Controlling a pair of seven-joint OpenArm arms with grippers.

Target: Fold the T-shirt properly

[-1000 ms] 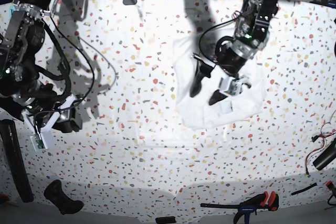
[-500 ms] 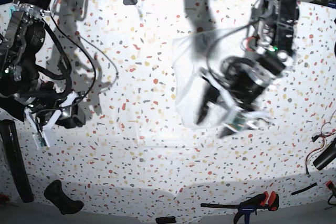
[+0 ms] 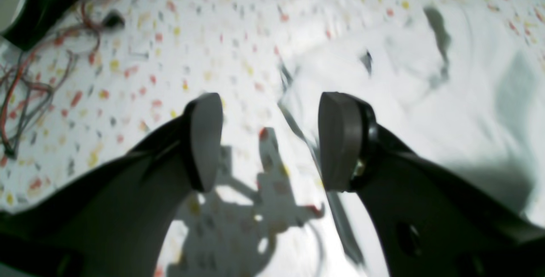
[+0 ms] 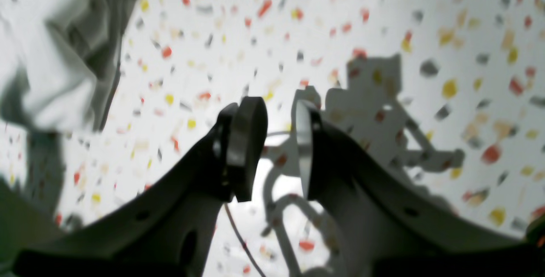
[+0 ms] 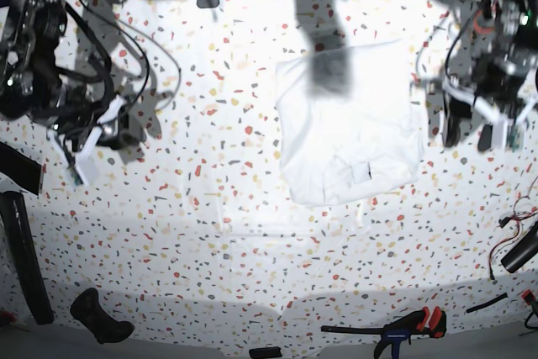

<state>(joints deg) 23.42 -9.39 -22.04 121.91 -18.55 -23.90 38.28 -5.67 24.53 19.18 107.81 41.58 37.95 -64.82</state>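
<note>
Above the speckled table: both of your arms hang off the cloth, one at each side of the base view.

Left gripper (image 5: 472, 129): on the base view's right, just beside the shirt's edge — its dark grey fingers (image 3: 336, 141) stand wide apart with nothing between them, so you hold nothing here.

Under the left gripper: the wrist view shows bare tabletop and the gripper's own shadow between the pads, with the shirt's edge running under the right-hand finger.

Right gripper (image 5: 84, 145): on the base view's left, well apart from the shirt — its pads (image 4: 247, 149) are partly parted, a narrow gap between them, and no cloth or other thing sits in that gap.

Plain white short-sleeved cotton T-shirt (image 5: 349, 128): you will find it lying flat on the table, right of centre in the base view, folded into a rough rectangle, with a dark shadow falling on its upper part.

White table surface flecked with red, yellow and grey (image 5: 210, 233): it carries the shirt.

Near edge of the table: a black clamp with a red trigger (image 5: 403, 325) lies at the lower right; red and black wires (image 3: 25, 81) trail just past the left gripper.
</note>
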